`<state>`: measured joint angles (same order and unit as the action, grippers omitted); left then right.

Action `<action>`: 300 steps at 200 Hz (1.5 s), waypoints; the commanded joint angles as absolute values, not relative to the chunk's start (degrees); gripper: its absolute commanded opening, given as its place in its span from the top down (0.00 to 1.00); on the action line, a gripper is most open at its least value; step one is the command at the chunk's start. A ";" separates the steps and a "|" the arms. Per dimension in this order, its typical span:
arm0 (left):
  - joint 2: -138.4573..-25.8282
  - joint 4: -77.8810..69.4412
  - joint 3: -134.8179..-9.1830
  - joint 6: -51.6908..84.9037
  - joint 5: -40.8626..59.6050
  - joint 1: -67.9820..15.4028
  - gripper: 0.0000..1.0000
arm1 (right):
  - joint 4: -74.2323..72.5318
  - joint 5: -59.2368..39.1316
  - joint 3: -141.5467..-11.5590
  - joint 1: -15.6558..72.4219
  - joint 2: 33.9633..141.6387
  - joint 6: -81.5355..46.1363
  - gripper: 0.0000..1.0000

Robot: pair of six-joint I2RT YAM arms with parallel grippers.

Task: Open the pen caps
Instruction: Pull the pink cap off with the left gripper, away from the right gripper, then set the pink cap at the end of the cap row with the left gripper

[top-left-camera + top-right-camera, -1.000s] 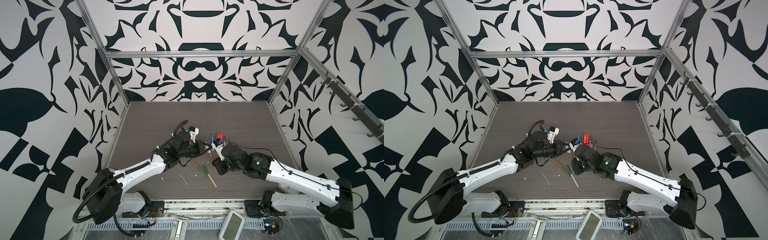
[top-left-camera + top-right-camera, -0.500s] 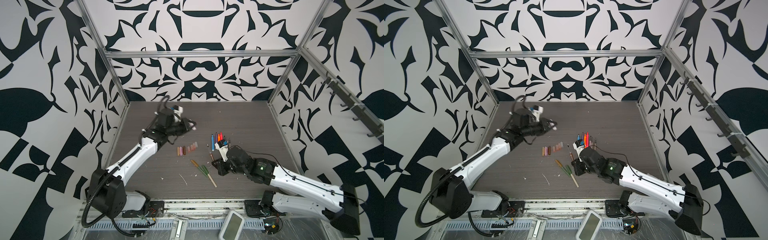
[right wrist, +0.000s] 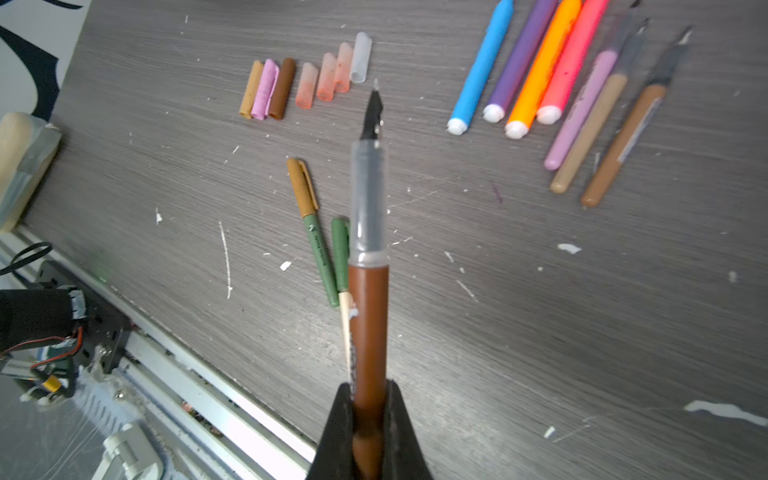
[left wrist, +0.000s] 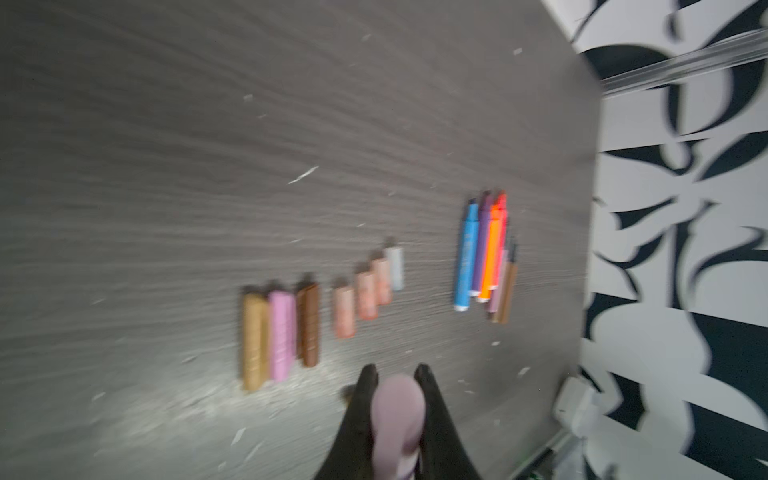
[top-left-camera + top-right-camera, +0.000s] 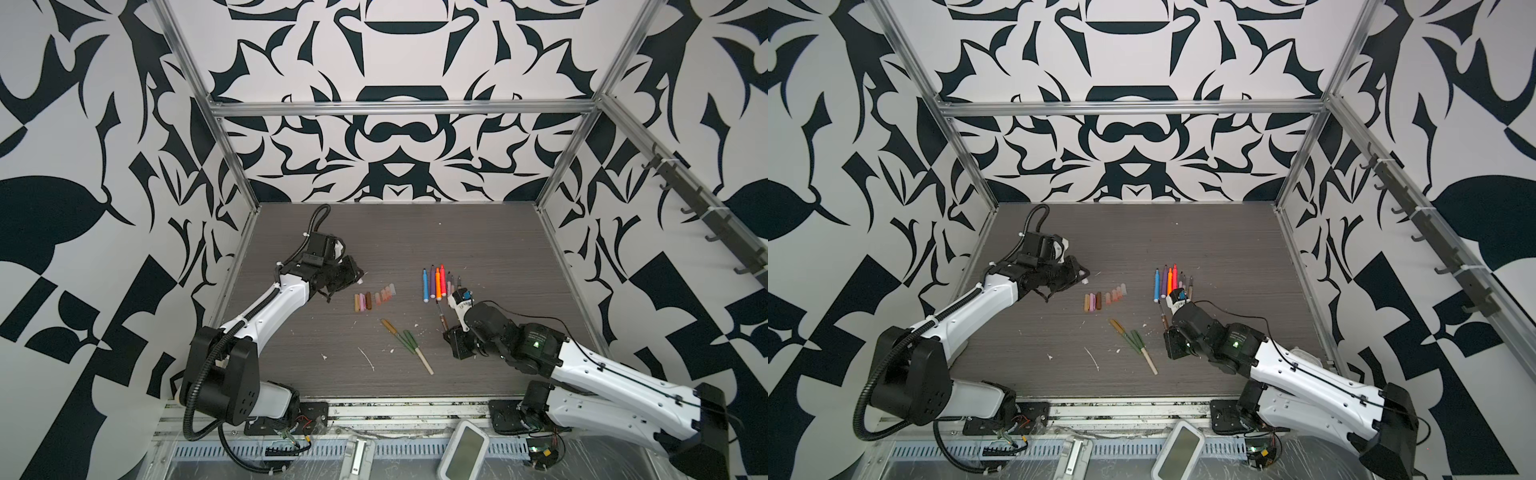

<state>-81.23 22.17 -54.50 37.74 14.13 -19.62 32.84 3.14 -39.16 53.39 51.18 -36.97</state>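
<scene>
top views: we found the left claw (image 5: 356, 277) low over the worktop (image 5: 415, 232), near the left end of the row of pen caps (image 5: 374, 298) but apart from it. we judged it was placed there to add to that row. the right claw (image 5: 452, 333) stood toward the front right, gripping a brown pen (image 5: 441, 318) whose tip pointed at the uncapped pens (image 5: 437, 283), which lay side by side. two capped pens (image 5: 405, 341) lay between the arms, well clear of both claws and not yet opened.

left wrist view: the picture was blurred. even so, the left claw (image 4: 397, 372) was plainly closed tight on a mauve cap (image 4: 397, 411), with a finger on each side. the row of pen caps (image 4: 320, 307) lay ahead, seven side by side. bare worktop lay at both ends of the row, so we judged there was room to set the cap down.

right wrist view: the right claw (image 3: 369, 388) pinched the brown pen (image 3: 369, 324) low on its barrel, its nib bare and its cap off. the frame rail (image 3: 199, 374) ran close along the front edge. open worktop lay beside the uncapped pens (image 3: 540, 75), the better side for any move.
</scene>
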 commanded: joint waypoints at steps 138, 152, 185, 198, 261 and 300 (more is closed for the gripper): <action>-96.34 29.34 -56.34 26.72 8.55 -19.44 0.94 | 35.81 3.25 -40.47 49.04 50.19 -33.40 1.00; -96.42 29.31 -56.28 26.94 8.65 -19.51 0.88 | 35.87 3.25 -40.46 48.96 50.17 -33.32 1.00; -96.43 29.02 -56.05 27.46 9.12 -19.49 0.78 | 36.03 3.24 -39.95 49.00 49.53 -33.31 1.00; -96.46 28.85 -55.94 27.65 9.21 -19.50 0.76 | 36.14 3.17 -39.76 49.00 49.25 -33.40 1.00; -96.00 28.74 -56.02 28.04 10.21 -19.50 0.72 | 36.39 3.05 -39.64 48.93 48.61 -33.49 1.00; -95.34 29.26 -56.31 28.13 10.40 -19.48 0.71 | 36.39 2.90 -39.30 48.95 48.60 -33.68 1.00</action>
